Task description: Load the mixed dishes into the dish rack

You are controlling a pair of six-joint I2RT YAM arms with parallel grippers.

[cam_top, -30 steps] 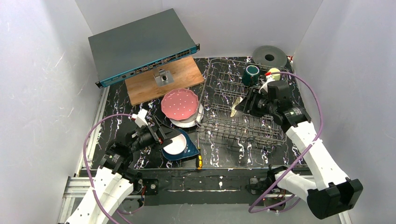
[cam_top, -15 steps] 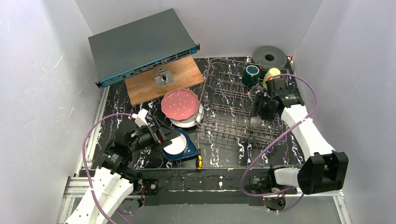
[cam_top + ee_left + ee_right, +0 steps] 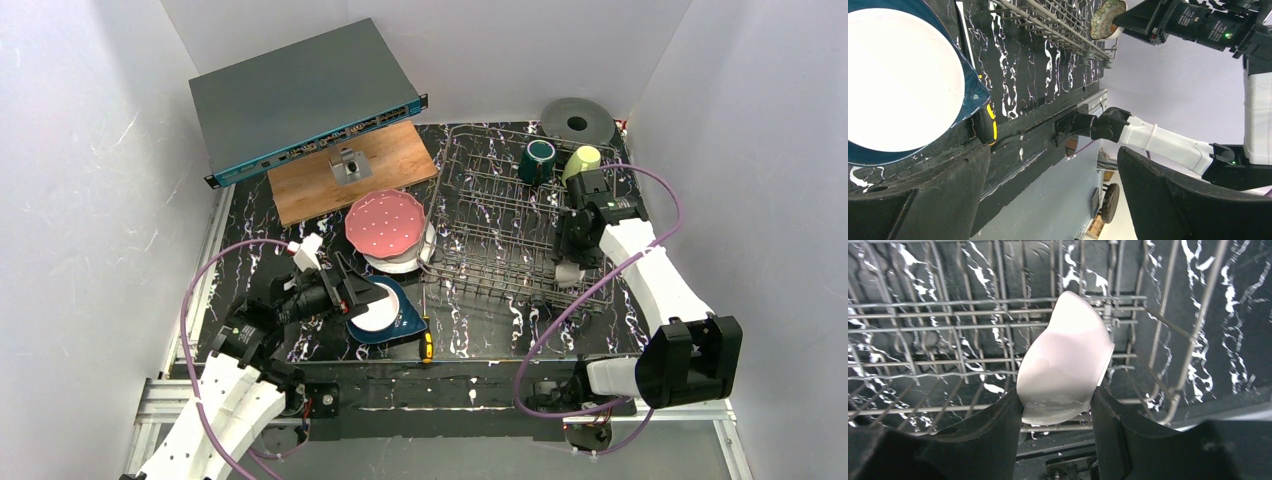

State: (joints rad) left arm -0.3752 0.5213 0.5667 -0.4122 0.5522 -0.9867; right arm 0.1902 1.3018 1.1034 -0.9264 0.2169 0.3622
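right gripper [image 3: 1057, 392] is pinching the small cream flower-shaped dish [image 3: 1065, 355] across its body, over the wires of the dish rack [image 3: 490, 230], toward the counter's near right corner. left gripper [image 3: 368, 297] has its fingers spread wide, right by the dark blue plate [image 3: 408, 325] at the near edge

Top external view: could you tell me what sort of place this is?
Probably a robot lab cell, not a kitchen: white panel walls enclose a black marbled table, two arms are bolted at its edge, and a rack-mount electronics unit sits near the dish rack.
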